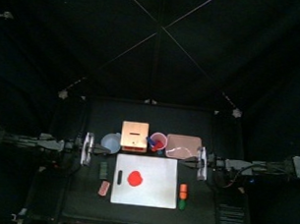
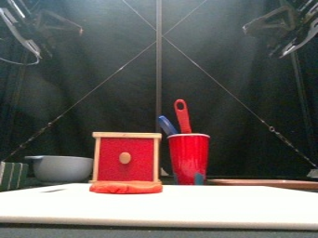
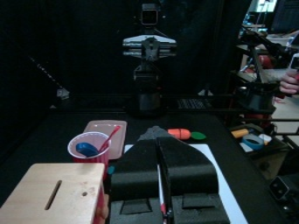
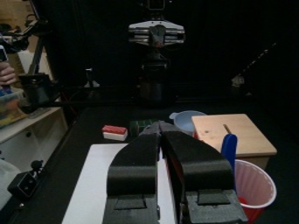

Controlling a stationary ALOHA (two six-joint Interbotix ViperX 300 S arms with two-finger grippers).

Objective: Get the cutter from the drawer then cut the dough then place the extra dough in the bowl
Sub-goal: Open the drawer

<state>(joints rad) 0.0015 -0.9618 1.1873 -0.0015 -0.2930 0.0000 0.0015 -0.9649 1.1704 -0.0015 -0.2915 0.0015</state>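
On the tabletop, red dough (image 1: 132, 177) lies on the white cutting board (image 1: 159, 195) before the wooden box (image 1: 135, 134), the left hand (image 3: 159, 130) and right hand (image 4: 160, 125) both clenched and empty.

We see a robotics lab booth: black curtains (image 1: 156, 45) wall in a small black table (image 1: 76, 204), a left arm (image 1: 32, 141) and a right arm (image 1: 260, 167) sit at its side edges, and toy knives (image 2: 181, 113) stand in a red cup (image 2: 189, 156).

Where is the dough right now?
In the top view the red dough lies on the white board, front and centre, just in front of the wooden box.
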